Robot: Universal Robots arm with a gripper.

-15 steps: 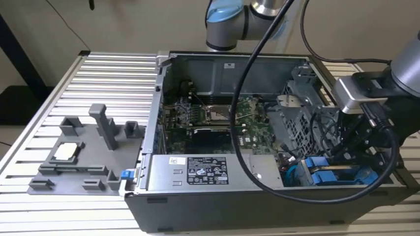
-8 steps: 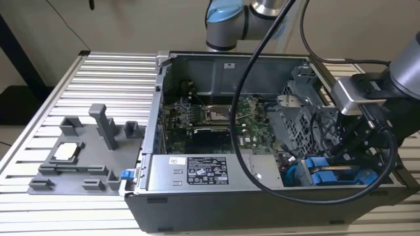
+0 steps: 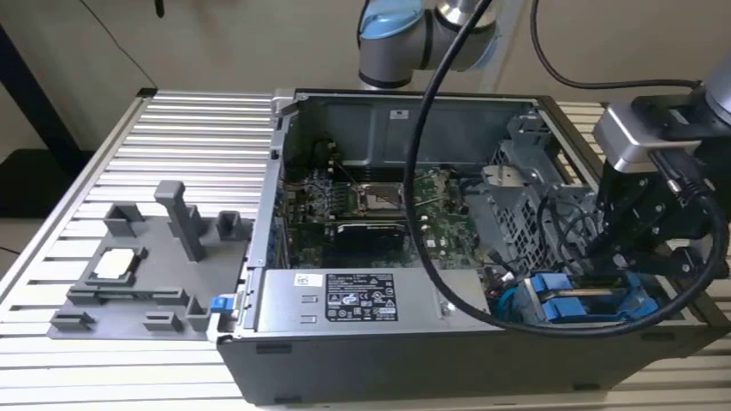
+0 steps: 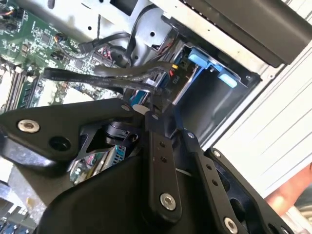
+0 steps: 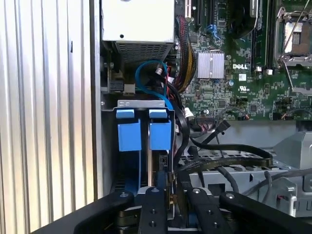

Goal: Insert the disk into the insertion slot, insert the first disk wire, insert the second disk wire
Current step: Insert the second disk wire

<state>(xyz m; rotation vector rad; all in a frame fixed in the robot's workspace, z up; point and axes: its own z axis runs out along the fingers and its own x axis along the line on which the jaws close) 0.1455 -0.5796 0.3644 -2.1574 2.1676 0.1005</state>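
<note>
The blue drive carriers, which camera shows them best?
The first wrist view: both blue carriers sit side by side, face-on. The exterior view shows them partly behind cables; the second wrist view catches blue tabs obliquely.

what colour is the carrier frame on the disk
Bright blue. The carrier frame on the disk shows best in the first wrist view, seated in the drive cage.

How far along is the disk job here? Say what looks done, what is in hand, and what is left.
Done: the disk sits in its slot, blue carrier tabs showing in the drive cage. In hand: the claw is down at the disk's end among the black wires, seemingly pressing a connector in. Left: whether either wire is seated cannot be told, so count at least one wire as unfinished.
</note>
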